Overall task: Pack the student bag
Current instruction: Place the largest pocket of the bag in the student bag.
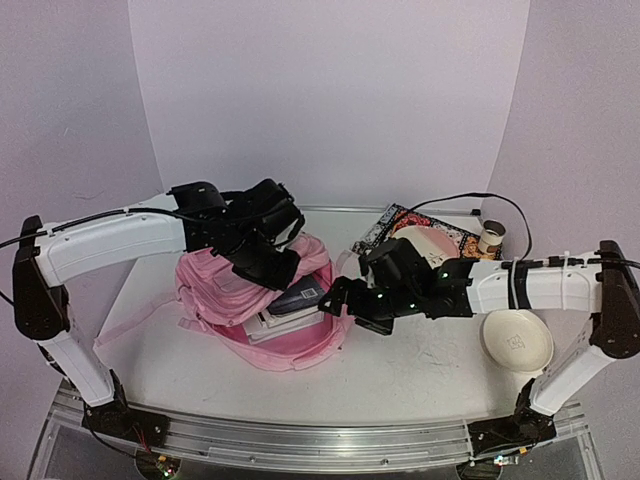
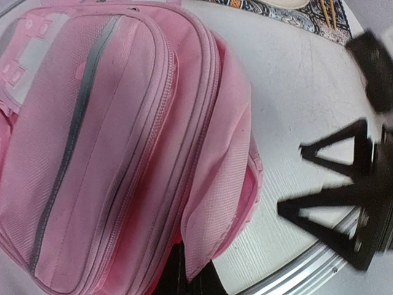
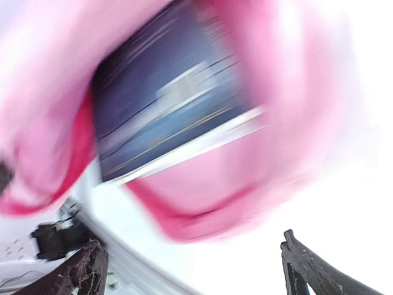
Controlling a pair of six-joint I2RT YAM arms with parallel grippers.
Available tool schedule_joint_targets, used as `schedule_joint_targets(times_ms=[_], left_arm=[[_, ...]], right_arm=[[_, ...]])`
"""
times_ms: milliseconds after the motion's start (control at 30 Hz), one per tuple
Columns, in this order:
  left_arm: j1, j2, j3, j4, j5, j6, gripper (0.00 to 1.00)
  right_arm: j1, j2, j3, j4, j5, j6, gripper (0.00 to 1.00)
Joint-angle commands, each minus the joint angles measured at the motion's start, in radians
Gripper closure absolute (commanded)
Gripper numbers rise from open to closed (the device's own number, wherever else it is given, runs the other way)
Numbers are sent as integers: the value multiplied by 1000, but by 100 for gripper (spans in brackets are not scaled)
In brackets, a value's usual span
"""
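Observation:
The student bag (image 1: 215, 290) lies on the table left of centre, its mouth facing right. Inside it are a dark blue book (image 1: 300, 297) and white books (image 1: 283, 323) underneath. My left gripper (image 1: 275, 265) is shut on the bag's upper flap and holds the mouth up. In the left wrist view the pink fabric (image 2: 202, 203) runs down into my left gripper (image 2: 190, 273). My right gripper (image 1: 340, 300) stands open at the right rim of the mouth. The right wrist view is blurred; there my right gripper (image 3: 193, 270) holds nothing, with the blue book (image 3: 172, 104) and the bag's lining (image 3: 245, 178) just ahead.
A white bowl (image 1: 516, 340) sits at the right, under my right arm. Behind it lie a patterned mat (image 1: 400, 222) with a plate (image 1: 430, 243) and a small cup (image 1: 491, 238). The table's metal front edge (image 1: 300, 440) runs along the near side.

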Motion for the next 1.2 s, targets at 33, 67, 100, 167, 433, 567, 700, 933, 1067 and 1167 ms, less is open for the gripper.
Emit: schedule_joint_targets(times_ms=[33,67,100,167,433,567,700,933,1067,1167], left_arm=[[0,-79,-141,98,102,-19,98],[-1,-90,-164,97,100,-24,98],[-1,-101,-194,97,98,-30,97],[-1,-128,-252,98,99,-45,96],[-4,-253,-476,100,108,-129,93],[-3,-316,-549,100,80,-191,82],[-3,-373,-534,105,44,-238,64],[0,-384,-371,138,-58,-252,34],[3,-352,-300,148,-61,-241,30],[12,-336,-288,163,-80,-250,27]], right_arm=[[-128,-71,-11,-53,24,-199,4],[-145,-62,7,-55,22,-242,5],[-156,-48,22,-58,21,-275,6],[-177,-15,57,-63,11,-329,7],[-248,180,211,-65,-109,-527,14],[-264,282,291,-66,-172,-571,21],[-283,374,363,-68,-219,-617,27],[-311,506,463,-68,-313,-639,36],[-319,572,499,-68,-341,-641,38],[-334,602,507,-66,-349,-640,38]])
